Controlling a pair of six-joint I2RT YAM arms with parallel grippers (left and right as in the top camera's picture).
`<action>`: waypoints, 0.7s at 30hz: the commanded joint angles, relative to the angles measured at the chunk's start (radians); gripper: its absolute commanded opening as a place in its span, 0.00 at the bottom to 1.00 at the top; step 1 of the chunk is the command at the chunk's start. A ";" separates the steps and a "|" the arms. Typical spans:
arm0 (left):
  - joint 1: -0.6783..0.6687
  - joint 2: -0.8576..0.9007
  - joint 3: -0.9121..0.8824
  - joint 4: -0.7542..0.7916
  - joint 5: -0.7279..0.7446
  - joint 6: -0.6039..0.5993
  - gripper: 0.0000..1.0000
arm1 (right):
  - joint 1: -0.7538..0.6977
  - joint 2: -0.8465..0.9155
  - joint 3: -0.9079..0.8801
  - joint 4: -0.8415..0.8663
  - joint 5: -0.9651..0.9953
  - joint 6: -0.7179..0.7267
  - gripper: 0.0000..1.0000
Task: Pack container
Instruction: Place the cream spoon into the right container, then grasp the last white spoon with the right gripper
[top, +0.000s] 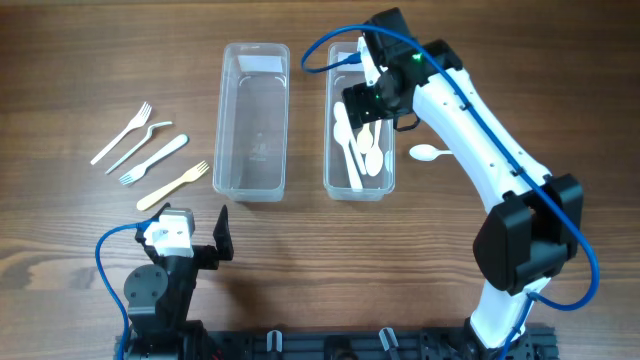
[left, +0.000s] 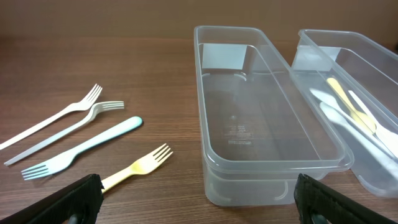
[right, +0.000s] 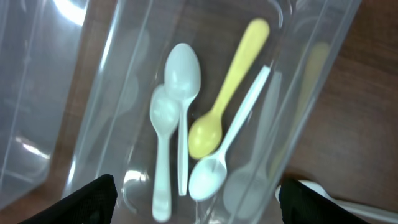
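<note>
Sorting by type, likely: four spoons (top: 358, 150) inside right container (top: 359, 194), stray spoon (top: 430, 152) on table (top: 80, 80) just beside it. Above, right fingers (right: 93, 199) apart, empty. Four forks (top: 155, 160) wait beside empty left container (top: 250, 193); parked left fingers (left: 74, 199) apart.

Left container (top: 253, 100) and right container (top: 358, 194) sit side by side on the bench (top: 80, 230); four forks (top: 155, 160) lie left of both; spoons (top: 372, 160) lie in the right one; a lone spoon (top: 430, 153) lies just right of it.

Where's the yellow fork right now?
In the overhead view, the yellow fork lies on the table, left of the empty container, beside the blue fork.
</note>
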 joint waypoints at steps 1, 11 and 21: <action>-0.004 -0.007 -0.005 0.004 0.016 0.019 1.00 | -0.057 -0.059 0.058 -0.042 -0.055 -0.041 0.83; -0.004 -0.007 -0.005 0.004 0.016 0.019 1.00 | -0.267 -0.180 0.008 -0.230 -0.018 -0.725 0.73; -0.004 -0.007 -0.005 0.004 0.016 0.019 1.00 | -0.417 -0.119 -0.213 -0.050 -0.082 -1.127 0.85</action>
